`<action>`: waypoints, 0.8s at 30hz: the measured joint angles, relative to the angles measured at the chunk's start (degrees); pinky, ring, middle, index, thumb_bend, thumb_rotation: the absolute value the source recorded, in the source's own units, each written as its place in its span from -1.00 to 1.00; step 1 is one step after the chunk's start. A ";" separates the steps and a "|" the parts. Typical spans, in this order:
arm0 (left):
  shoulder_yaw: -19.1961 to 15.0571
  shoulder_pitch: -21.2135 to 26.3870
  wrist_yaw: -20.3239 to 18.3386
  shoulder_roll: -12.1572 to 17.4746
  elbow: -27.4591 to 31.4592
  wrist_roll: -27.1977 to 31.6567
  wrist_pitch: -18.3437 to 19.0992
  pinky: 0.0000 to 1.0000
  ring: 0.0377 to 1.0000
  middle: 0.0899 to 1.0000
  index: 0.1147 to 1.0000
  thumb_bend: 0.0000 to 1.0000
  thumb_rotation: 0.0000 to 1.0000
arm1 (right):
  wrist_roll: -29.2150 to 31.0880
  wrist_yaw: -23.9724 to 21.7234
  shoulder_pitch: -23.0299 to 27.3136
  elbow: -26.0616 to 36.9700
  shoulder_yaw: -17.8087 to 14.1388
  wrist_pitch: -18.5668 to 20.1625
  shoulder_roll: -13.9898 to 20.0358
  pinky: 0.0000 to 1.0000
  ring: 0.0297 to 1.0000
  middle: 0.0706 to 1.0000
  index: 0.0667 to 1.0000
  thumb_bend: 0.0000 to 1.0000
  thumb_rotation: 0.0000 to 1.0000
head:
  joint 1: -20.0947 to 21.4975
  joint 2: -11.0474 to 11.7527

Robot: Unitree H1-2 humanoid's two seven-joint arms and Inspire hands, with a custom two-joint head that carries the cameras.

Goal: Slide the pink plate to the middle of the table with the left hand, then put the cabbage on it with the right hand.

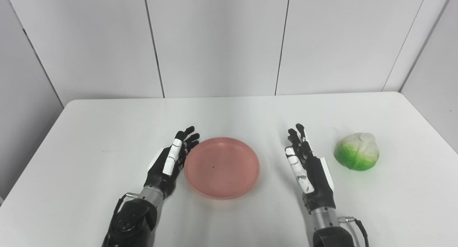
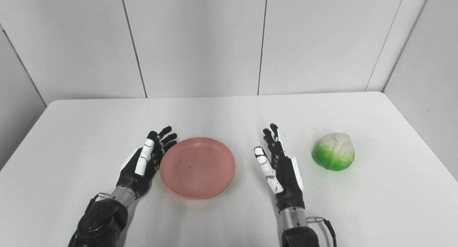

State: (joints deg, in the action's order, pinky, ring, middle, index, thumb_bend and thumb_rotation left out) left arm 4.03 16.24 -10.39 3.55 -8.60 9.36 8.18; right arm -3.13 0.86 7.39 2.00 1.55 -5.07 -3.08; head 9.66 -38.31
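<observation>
White table (image 1: 107, 132) carries a pink plate (image 1: 222, 167) near its middle. The left hand (image 1: 171, 161), fingers spread and empty, sits against the plate's left rim. Right of the plate, the right hand (image 1: 304, 164), also spread and empty, stands between plate and cabbage (image 1: 356, 151).

pink plate (image 1: 222, 167) and cabbage (image 1: 356, 151), both resting on the desk (image 1: 89, 132).
plate: round, shallow, translucent pink, raised rim, lying flat and empty near the desk's middle toward the front edge. cabbage: rounded head, white on top shading to bright green below, sitting well apart to the right of the plate, not touching it.
</observation>
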 measured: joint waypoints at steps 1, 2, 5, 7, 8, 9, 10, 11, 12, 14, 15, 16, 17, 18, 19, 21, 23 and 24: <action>0.08 -0.57 0.48 -0.80 0.56 -0.51 -0.03 0.88 0.87 0.86 0.82 0.54 1.00 | 0.00 0.15 0.00 0.40 -0.01 0.30 -0.13 1.00 0.93 0.87 0.95 0.16 0.58 | 0.35 -0.70; 0.21 -1.10 0.87 -1.37 1.14 -1.00 -0.05 0.89 0.88 0.88 0.86 0.52 1.00 | -0.02 0.23 0.02 0.95 -0.01 0.72 -0.25 1.00 0.94 0.87 0.96 0.15 0.59 | 0.62 -1.06; 0.77 -2.39 1.58 -2.89 3.03 -2.09 -0.08 0.94 0.92 0.94 0.92 0.48 1.00 | -0.23 0.37 0.09 2.38 0.00 2.27 -0.40 1.00 0.93 0.87 0.96 0.17 0.60 | 0.97 -2.11; 0.86 -3.18 1.83 -3.84 4.33 -2.22 -0.07 0.97 0.96 0.98 0.94 0.44 1.00 | -0.24 0.37 0.23 2.92 0.01 2.68 -0.42 1.00 0.94 0.88 0.96 0.18 0.61 | 1.23 -3.08; 0.84 -3.39 2.21 -4.31 4.78 -2.22 -0.07 0.97 0.96 0.98 0.94 0.43 1.00 | -0.23 0.38 0.27 3.29 -0.06 3.01 -0.38 1.00 0.94 0.88 0.96 0.18 0.61 | 1.23 -3.08; 0.77 -3.48 2.54 -4.66 5.05 -2.22 -0.07 0.98 0.96 0.97 0.93 0.41 1.00 | -0.23 0.39 0.35 3.49 -0.09 3.31 -0.34 1.00 0.94 0.88 0.96 0.19 0.61 | 1.41 -3.60; 0.74 -3.58 2.95 -4.99 5.51 -2.32 -0.07 0.99 0.98 0.98 0.94 0.40 1.00 | -0.23 0.39 0.44 3.56 -0.10 3.55 -0.33 1.00 0.94 0.88 0.96 0.19 0.62 | 1.41 -4.13; 0.78 -3.64 3.31 -5.32 5.95 -2.71 -0.10 1.00 0.99 0.98 0.95 0.39 1.00 | -0.22 0.38 0.51 3.59 -0.10 3.80 -0.30 1.00 0.94 0.88 0.96 0.19 0.63 | 1.41 -4.14; 0.89 -3.64 3.72 -5.70 6.08 -3.32 -0.30 1.00 1.00 0.98 0.95 0.38 1.00 | -0.22 0.37 0.62 3.60 -0.10 4.10 -0.26 0.99 0.93 0.88 0.95 0.20 0.62 | 1.41 -4.14; 1.04 -3.65 4.85 -6.55 6.05 -4.66 -0.46 1.00 1.00 0.98 0.97 0.37 1.00 | -0.18 0.30 0.88 3.60 -0.11 4.53 -0.19 0.98 0.92 0.88 0.95 0.20 0.61 | 1.41 -4.92; 1.22 -3.66 5.47 -6.96 6.04 -5.45 -0.47 1.00 1.00 0.98 0.99 0.36 1.00 | -0.11 0.28 0.99 3.61 -0.14 4.53 -0.13 0.97 0.91 0.88 0.95 0.21 0.61 | 1.41 -4.93; 1.38 -3.66 5.88 -7.27 6.02 -6.26 -0.49 1.00 1.00 0.98 0.99 0.36 1.00 | -0.04 0.26 1.10 3.64 -0.14 4.56 -0.06 0.96 0.91 0.87 0.94 0.21 0.61 | 1.41 -4.93; 1.45 -3.66 6.19 -7.49 5.98 -6.88 -0.56 1.00 1.00 0.99 0.99 0.35 1.00 | -0.03 0.23 1.16 3.74 -0.14 4.59 0.02 0.96 0.90 0.87 0.94 0.20 0.61 | 1.32 -5.19; 1.46 -3.65 6.80 -7.77 5.77 -7.39 -0.85 0.98 1.00 1.00 1.00 0.31 1.00 | 0.04 0.22 1.18 3.87 -0.16 4.71 0.10 0.98 0.90 0.88 0.94 0.20 0.62 | 1.32 -5.63; 1.43 -3.65 7.34 -8.10 5.32 -8.04 -1.57 0.98 1.00 1.00 1.00 0.29 1.00 | 0.10 0.18 1.18 4.10 -0.22 4.97 0.19 0.98 0.90 0.88 0.94 0.20 0.62 | 1.32 -5.63; 1.37 -3.63 8.20 -8.68 4.19 -8.66 -2.80 0.99 1.00 1.00 1.00 0.26 1.00 | 0.45 0.16 1.19 4.74 -0.42 5.58 0.39 0.99 0.89 0.88 0.94 0.18 0.63 | 1.50 -5.81; 1.50 -3.64 8.37 -8.80 3.71 -9.14 -2.84 1.00 1.00 1.00 1.00 0.23 1.00 | 0.87 0.16 1.39 4.92 -0.64 5.65 0.55 0.99 0.90 0.88 0.94 0.19 0.63 | 1.76 -5.72; 1.53 -3.63 8.36 -8.80 3.71 -9.47 -2.89 1.00 1.00 1.00 1.00 0.23 1.00 | 1.14 0.10 1.48 5.09 -0.86 6.09 0.73 1.00 0.92 0.89 0.95 0.23 0.60 | 2.20 -5.72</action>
State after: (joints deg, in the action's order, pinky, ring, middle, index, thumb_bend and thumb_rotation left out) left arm 5.56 12.61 -2.02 -5.25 -4.89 -0.11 5.30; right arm -1.99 0.96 8.87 7.09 0.69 1.02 -2.35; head 11.86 -44.03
